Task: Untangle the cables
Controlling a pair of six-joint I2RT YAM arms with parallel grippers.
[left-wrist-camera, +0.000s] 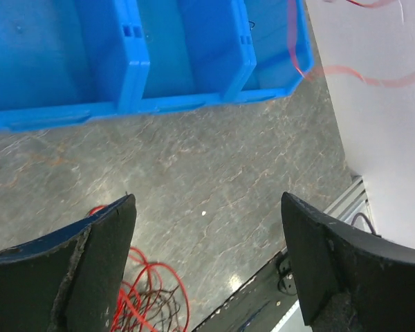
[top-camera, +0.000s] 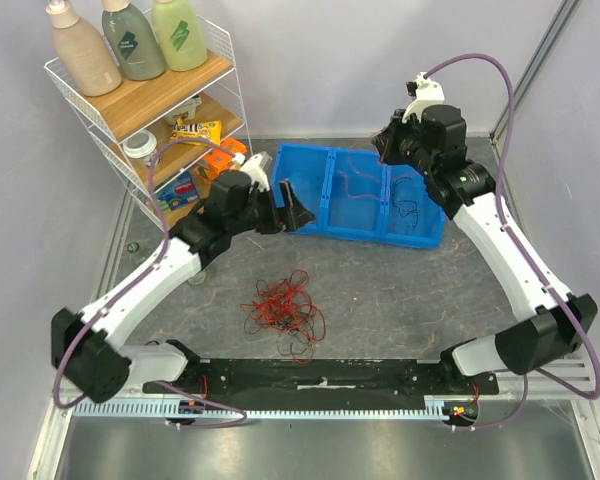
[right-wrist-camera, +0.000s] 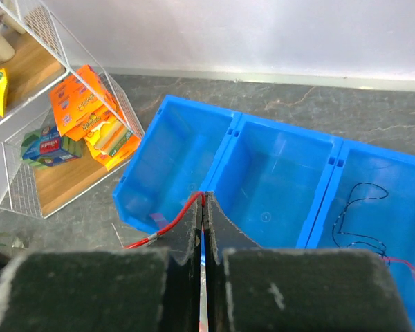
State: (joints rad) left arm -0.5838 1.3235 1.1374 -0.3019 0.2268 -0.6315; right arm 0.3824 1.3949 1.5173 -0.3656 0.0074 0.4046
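A hand-sized clump of red and black cables [top-camera: 283, 305] lies on the grey table in front of the blue three-compartment bin [top-camera: 315, 228]. My left gripper [top-camera: 288, 205] hovers by the bin's left end, open and wide, with nothing between its fingers [left-wrist-camera: 111, 235]; part of the clump [left-wrist-camera: 142, 294] shows below it. My right gripper [top-camera: 382, 145] hangs over the back of the bin, shut on a red cable [right-wrist-camera: 167, 223] that droops to the left from its tips [right-wrist-camera: 205, 197]. A black cable lies in the right compartment.
A white wire shelf [top-camera: 145, 100] with bottles, a jar and snack packs stands at the back left, close to the left arm. A black rail [top-camera: 320, 375] runs along the near edge between the arm bases. Walls close in behind and to the right.
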